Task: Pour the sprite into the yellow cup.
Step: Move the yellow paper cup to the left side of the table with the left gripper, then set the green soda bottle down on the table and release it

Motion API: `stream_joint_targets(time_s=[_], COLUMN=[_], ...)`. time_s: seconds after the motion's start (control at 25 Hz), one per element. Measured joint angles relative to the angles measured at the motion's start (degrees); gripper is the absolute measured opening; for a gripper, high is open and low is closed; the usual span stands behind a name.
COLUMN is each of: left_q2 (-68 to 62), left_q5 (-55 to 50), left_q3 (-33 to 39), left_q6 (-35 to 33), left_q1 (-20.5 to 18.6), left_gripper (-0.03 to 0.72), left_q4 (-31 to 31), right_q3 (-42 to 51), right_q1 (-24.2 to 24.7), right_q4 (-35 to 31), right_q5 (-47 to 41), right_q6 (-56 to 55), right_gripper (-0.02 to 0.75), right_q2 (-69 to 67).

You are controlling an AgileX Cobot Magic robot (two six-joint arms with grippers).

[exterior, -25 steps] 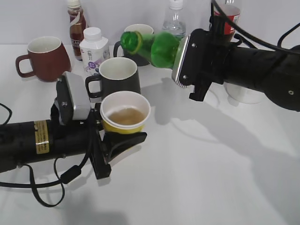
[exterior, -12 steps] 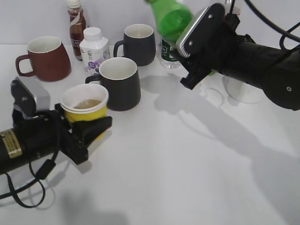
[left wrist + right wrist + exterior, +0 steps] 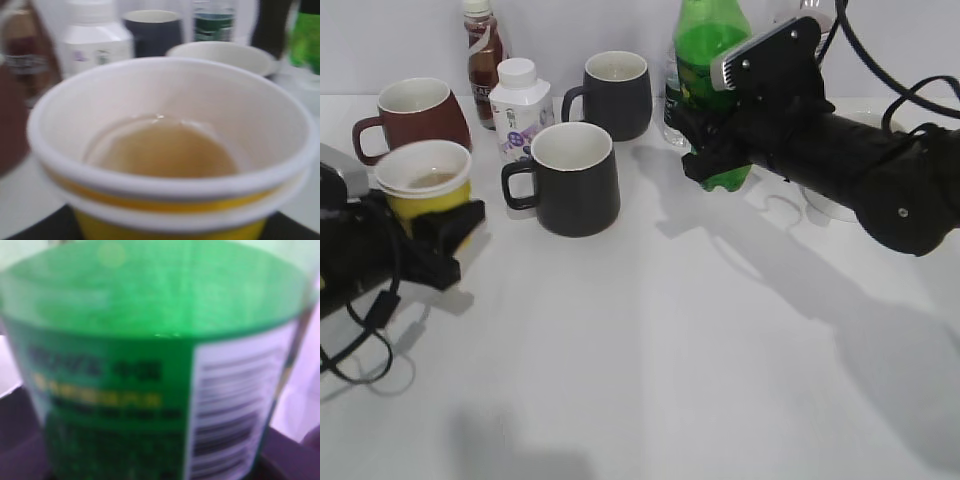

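The sprite (image 3: 705, 45) is a translucent green bottle, upright at the back middle, held in my right gripper (image 3: 715, 150), which is shut on it. It fills the right wrist view (image 3: 150, 340), label and barcode showing. The yellow cup (image 3: 425, 180) with a white rim sits at the far left in my left gripper (image 3: 430, 240), which is shut on it. The left wrist view shows the yellow cup (image 3: 165, 200) holding pale liquid.
A dark-red mug (image 3: 415, 120), a white milk bottle (image 3: 520, 105), a brown drink bottle (image 3: 480, 55) and two dark mugs (image 3: 575, 175) (image 3: 617, 92) stand at the back left. A clear water bottle (image 3: 670, 100) stands behind the sprite. A white dish (image 3: 835, 205) lies behind my right arm.
My right gripper has swung the sprite from tipped over the cup to upright and drawn it back right. My left gripper has carried the yellow cup leftward to the table's left edge.
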State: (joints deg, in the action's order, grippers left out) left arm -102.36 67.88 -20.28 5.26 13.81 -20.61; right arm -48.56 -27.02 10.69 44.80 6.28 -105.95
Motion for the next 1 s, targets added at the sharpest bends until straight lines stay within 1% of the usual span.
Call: stream_joint_targets(time_s=[0.12, 0.24, 0.4, 0.6, 0.8, 0.88, 0.92, 1.0], left_q2=[-0.1, -0.5, -3.6, -9.6, -14.3, -15.2, -15.5, -16.0], left_q5=[0.0, 0.2, 0.8, 0.8, 0.7, 1.7, 2.0, 1.8], left_q3=[-1.4, -3.6, -6.8, -10.9, -13.0, -13.4, -13.5, -13.5], left_q6=[-1.0, -1.3, -1.4, -1.7, -1.8, -1.8, -1.8, -1.8], left_q1=[-0.9, -1.6, -1.8, -1.8, -1.8, -1.8, -1.8, -1.8], left_gripper=[0.382, 0.382, 0.382, 0.382, 0.382, 0.403, 0.43, 0.509], left_q4=[3.4, 5.5, 7.3, 8.8, 10.9, 11.5, 11.6, 11.7], right_q3=[0.0, 0.0, 0.0, 0.0, 0.0, 0.0, 0.0, 0.0], right_q1=[0.0, 0.0, 0.0, 0.0, 0.0, 0.0, 0.0, 0.0], right_q4=[-2.2, -3.9, -4.4, -6.7, -6.9, -6.9, -6.9, -6.9], right_q5=[1.9, 3.5, 3.7, 4.0, 4.0, 4.0, 4.0, 4.0], right_q6=[-1.5, -3.7, -6.3, -6.3, -5.9, -5.7, -5.3, -4.5], right_gripper=[0.428, 0.428, 0.428, 0.428, 0.428, 0.428, 0.428, 0.428], right_q2=[-1.4, -2.8, -3.6, -3.6, -3.6, -3.6, -3.6, -3.6])
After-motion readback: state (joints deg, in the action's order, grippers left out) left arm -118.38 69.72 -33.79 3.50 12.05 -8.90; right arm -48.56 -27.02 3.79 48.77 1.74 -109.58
